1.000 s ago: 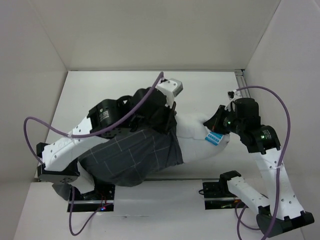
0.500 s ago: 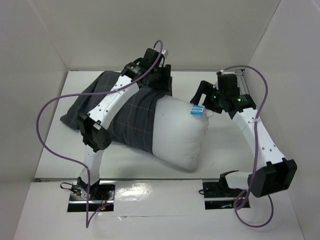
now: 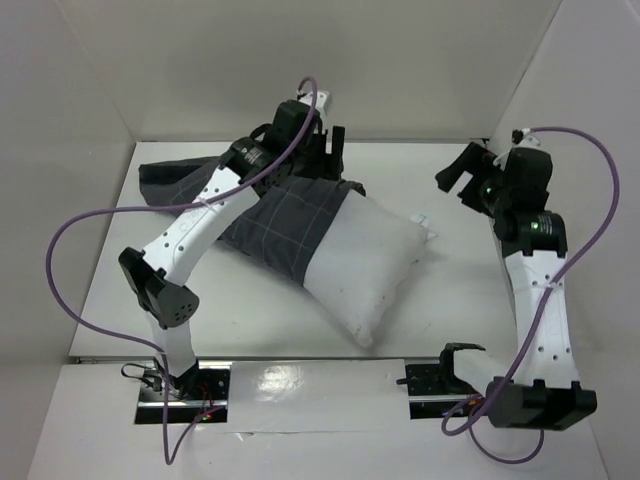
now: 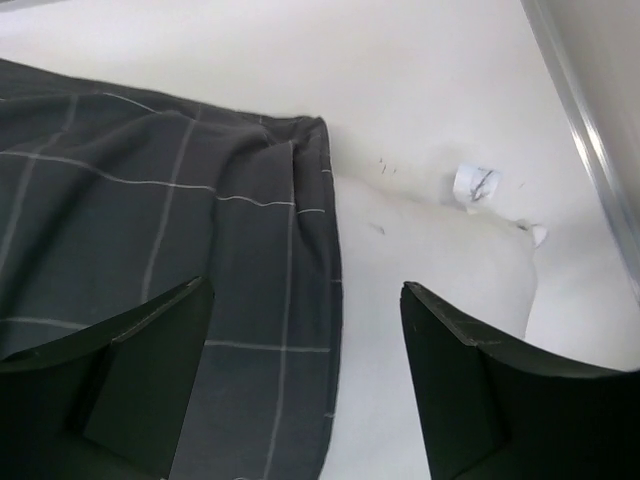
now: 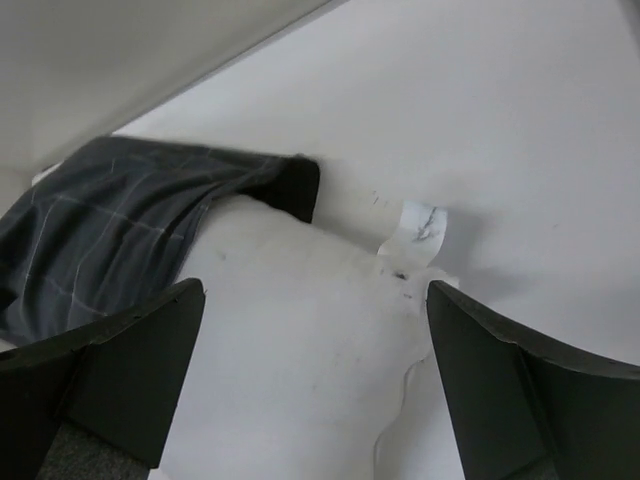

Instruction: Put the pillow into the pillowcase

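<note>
Three white walls, white table, pillow half in pillowcase, left fingers, right fingers, both spread, empty

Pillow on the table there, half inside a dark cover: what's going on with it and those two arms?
Two robot arms are working the pillow into the pillowcase. The job is partway done: the checked grey case covers the pillow's far left part, while the white near right part lies bare on the table. Neither arm holds anything. The left gripper hangs open above the case's open edge, and the right gripper is open too, off to the pillow's right.
</note>
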